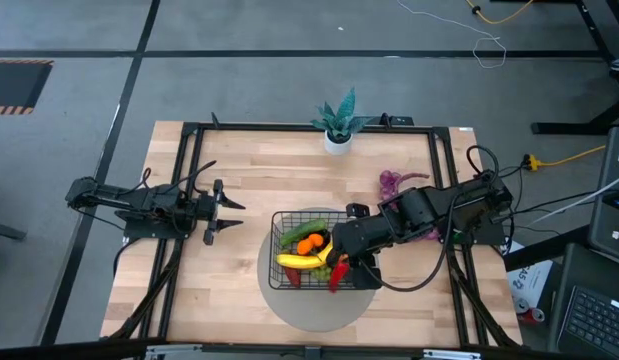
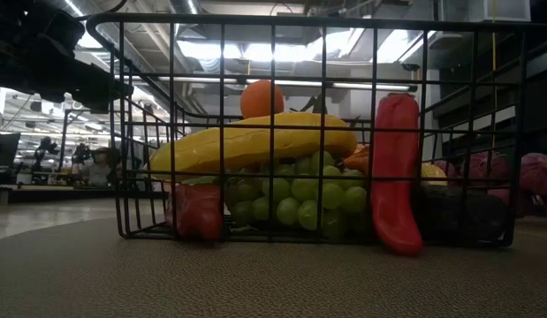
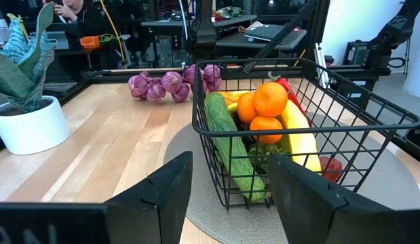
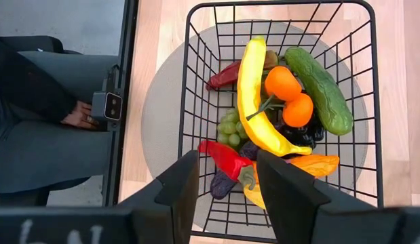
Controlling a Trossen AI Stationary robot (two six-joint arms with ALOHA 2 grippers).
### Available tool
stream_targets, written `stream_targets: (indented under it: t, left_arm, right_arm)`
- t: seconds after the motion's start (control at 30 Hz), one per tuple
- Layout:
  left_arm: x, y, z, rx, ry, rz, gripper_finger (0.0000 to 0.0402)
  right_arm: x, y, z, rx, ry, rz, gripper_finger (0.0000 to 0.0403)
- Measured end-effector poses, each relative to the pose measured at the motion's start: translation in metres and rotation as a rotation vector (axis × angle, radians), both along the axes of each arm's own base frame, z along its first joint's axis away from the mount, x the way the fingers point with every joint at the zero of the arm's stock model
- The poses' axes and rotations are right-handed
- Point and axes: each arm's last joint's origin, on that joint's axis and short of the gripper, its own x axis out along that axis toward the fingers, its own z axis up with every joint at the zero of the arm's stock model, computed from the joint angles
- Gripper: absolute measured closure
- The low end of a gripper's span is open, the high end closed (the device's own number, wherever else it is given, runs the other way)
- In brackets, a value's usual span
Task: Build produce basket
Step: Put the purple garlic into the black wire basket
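Where the right arm reaches across the high view, it covers the basket's [image 1: 289,250] right side, so only its wrist camera shows the whole load: a banana [image 4: 254,102] down the middle, a cucumber [image 4: 319,88] along one wall, two oranges [image 4: 290,95], green grapes [image 4: 228,129] half buried, and a red pepper [image 4: 226,157] nearest the fingers. A dark purple piece under the pepper is too hidden to name. The right end effector [image 4: 226,186] hangs directly above the basket's edge, fingers spread apart with nothing between them, the pepper showing in the gap below. The basket stands on a round grey mat [image 1: 319,305] at the tabletop's [image 1: 239,160] front centre. The left end effector [image 1: 229,212] waits well to the basket's left, released and empty. A purple lumpy string [image 3: 170,84] lies on the wood beyond the basket, partly behind the right arm; a potted plant [image 1: 337,122] stands at the far edge. At table height, the mesh cuts across everything.
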Motion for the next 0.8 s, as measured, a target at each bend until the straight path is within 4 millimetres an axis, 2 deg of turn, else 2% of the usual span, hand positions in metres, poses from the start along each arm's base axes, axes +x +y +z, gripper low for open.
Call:
stream_targets:
  t: [0.2, 0.4, 0.57, 0.8]
  left_arm:
    - [0.000, 0.000, 0.000, 0.000, 0.001, 0.000, 0.0214]
    - [0.000, 0.000, 0.000, 0.000, 0.000, 0.000, 0.0214]
    - [0.000, 0.000, 0.000, 0.000, 0.000, 0.000, 0.0214]
    - [0.000, 0.000, 0.000, 0.000, 0.000, 0.000, 0.0214]
  right_arm:
    - [-0.006, -0.005, -0.004, -0.066, 0.060, -0.060, 0.0251]
    - [-0.017, -0.026, -0.010, -0.264, 0.180, -0.248, 0.0255]
    - [-0.018, -0.030, -0.009, -0.250, 0.194, -0.183, 0.0255]
    - [-0.028, -0.051, 0.006, -0.359, 0.123, -0.167, 0.0255]
